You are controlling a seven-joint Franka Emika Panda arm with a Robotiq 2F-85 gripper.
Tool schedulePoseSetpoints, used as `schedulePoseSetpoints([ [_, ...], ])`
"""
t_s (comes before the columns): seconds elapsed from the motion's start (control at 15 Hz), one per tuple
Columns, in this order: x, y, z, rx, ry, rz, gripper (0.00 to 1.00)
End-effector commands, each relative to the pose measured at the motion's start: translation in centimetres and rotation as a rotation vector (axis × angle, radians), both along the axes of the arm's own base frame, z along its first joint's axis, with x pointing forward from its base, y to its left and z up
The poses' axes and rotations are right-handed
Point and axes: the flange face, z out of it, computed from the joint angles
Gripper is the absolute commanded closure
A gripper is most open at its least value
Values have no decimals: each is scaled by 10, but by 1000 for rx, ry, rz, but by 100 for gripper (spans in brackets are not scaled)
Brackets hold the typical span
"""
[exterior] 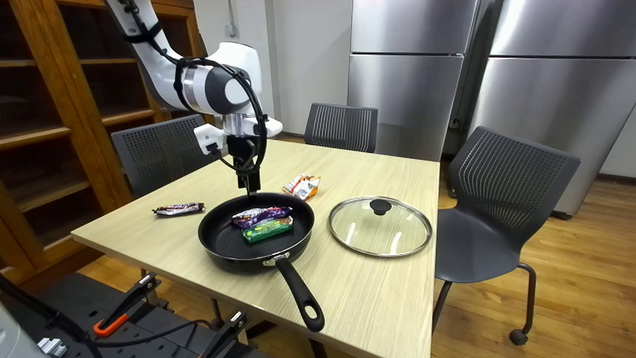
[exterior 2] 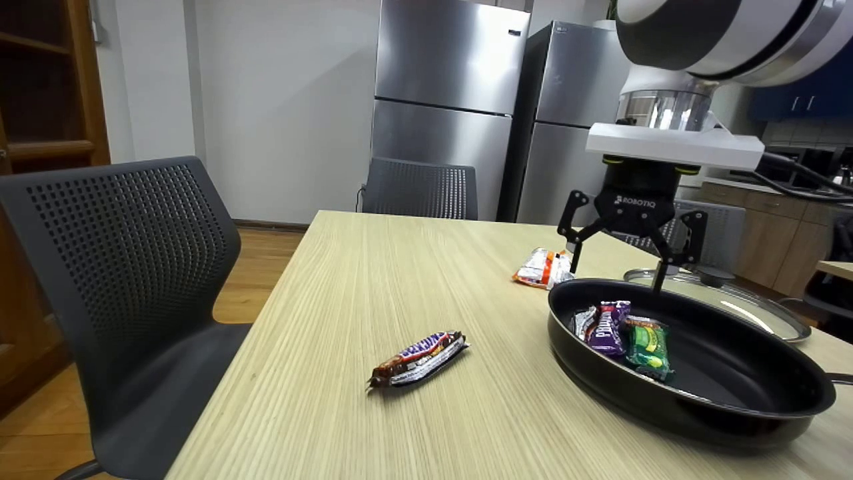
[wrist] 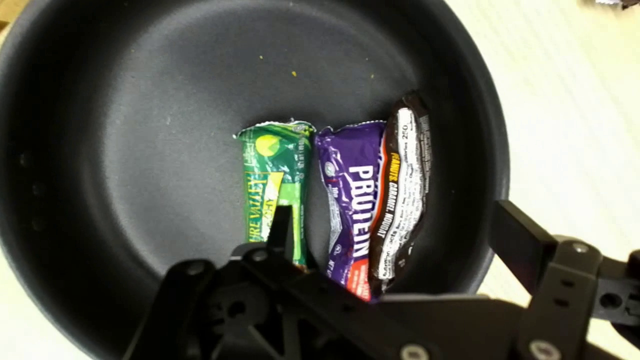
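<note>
And here a green bar [wrist: 270, 175] is laid near the middle of the pan [wrist: 175, 125]; just beside it, toward four o'clock in the wrist view, a purple bar [wrist: 350, 210] is set, and a brown bar [wrist: 400, 200] is snugged against that. All three are lined up nearly parallel, probably so that each is borne by the pan's floor and fenced by its wall. Nothing is gripped: the gripper [exterior 2: 616, 280] is spread wide above, one finger [wrist: 281, 232] poised over the green bar, the other finger [wrist: 522, 250] set out by the rim [wrist: 500, 150] at four o'clock; whether the rim is touched cannot be told. In an exterior view, the handle [exterior: 295, 286] is pointed to five o'clock, presumably out of the fingers' way. At three, the glass lid [exterior: 380, 228] is laid flat, knob [exterior: 380, 205] up, likely for grasping. Between one and two, an orange-and-white packet [exterior: 302, 187] is parked; past nine, a loose bar [exterior: 179, 209] is rested on the table [exterior: 149, 238].
</note>
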Motion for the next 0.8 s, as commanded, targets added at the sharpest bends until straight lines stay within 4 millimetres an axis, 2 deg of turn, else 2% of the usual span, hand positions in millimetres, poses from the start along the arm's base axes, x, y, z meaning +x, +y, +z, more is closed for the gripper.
schedulePoseSetpoints([
  [0.0, -4, 32, 26, -34, -36, 18, 0],
  [0.33, -6, 84, 35, -49, -54, 47, 0],
  [0.73, -18, 150, 31, -31, -49, 36, 0],
])
